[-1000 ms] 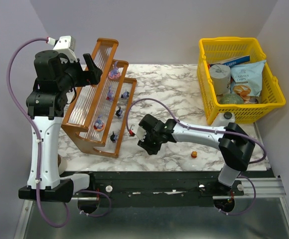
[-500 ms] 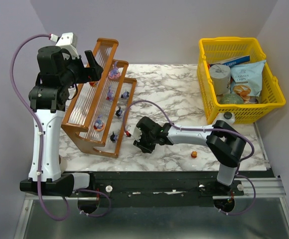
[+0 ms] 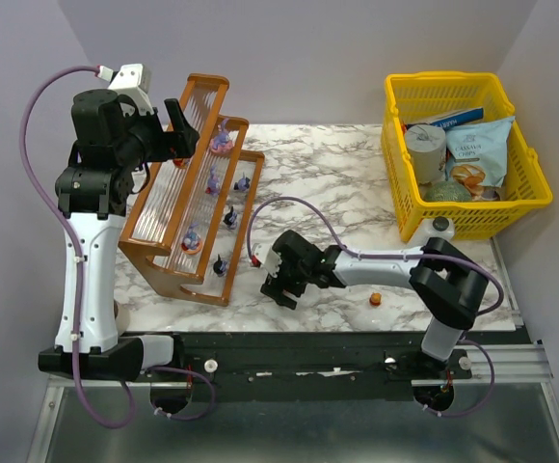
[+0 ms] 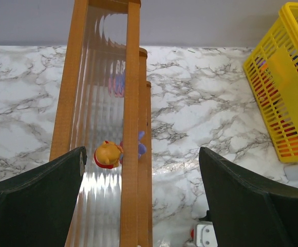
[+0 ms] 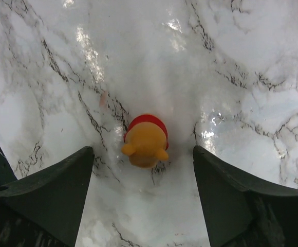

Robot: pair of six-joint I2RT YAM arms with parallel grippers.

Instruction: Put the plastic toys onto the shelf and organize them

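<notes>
The shelf stands at the left of the table, with several purple and dark toys on its lower tiers. My left gripper hangs open above the top tier. In the left wrist view an orange toy in a red shirt sits on that tier, left of the gripper's middle, with a purple toy to its right. My right gripper is low over the marble, open. A second orange toy stands free between its fingers. A third orange toy lies near the front edge.
A yellow mesh basket at the back right holds a can and snack packets, and a white bottle stands at its front. The right arm's purple cable loops over the marble beside the shelf. The table's front edge lies just in front of the right gripper.
The right gripper has opened and let go of the orange toy, which now stands on the marble. It has also come down slightly towards the marble. The left arm shifted a little, then stayed.
</notes>
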